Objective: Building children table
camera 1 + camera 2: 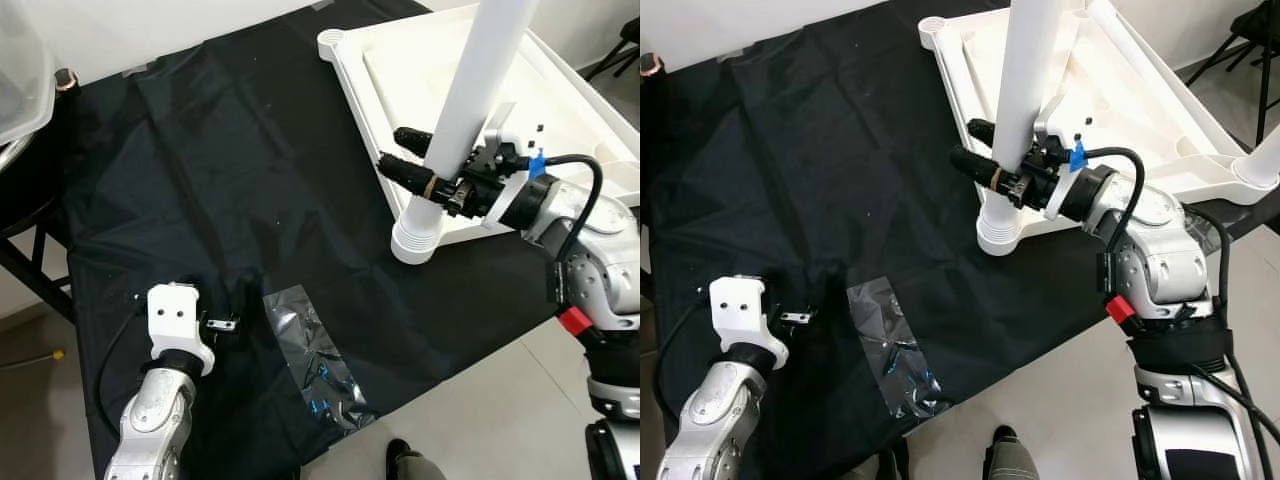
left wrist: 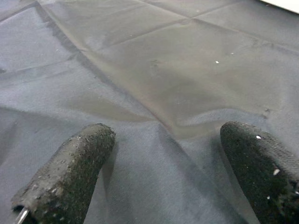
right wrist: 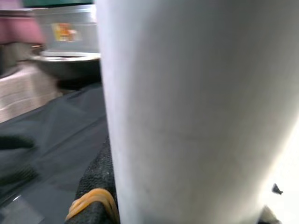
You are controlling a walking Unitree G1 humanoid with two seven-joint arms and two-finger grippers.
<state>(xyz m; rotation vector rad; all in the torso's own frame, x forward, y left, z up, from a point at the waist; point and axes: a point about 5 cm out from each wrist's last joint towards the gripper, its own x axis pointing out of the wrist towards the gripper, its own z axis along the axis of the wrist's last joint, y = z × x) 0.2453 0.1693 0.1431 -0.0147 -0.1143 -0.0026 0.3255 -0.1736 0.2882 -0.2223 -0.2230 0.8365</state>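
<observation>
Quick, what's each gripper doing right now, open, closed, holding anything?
Left gripper: open, holding nothing, over the black cloth.
Right gripper: shut on the white table leg.

Legible text, brands, numbers, signs: none.

Markings present but unreadable:
- Grey plastic storage bin (image 3: 65, 30) in the background of the right wrist view: yellow and red sticker on its front, blurred, no characters can be made out.

Unlettered coloured parts:
- Silver right robot arm (image 1: 1160, 265): one red tab and one blue clip, neither bearing print.
- White cylindrical plastic table leg (image 1: 462, 120): plain surface, unmarked.
</observation>
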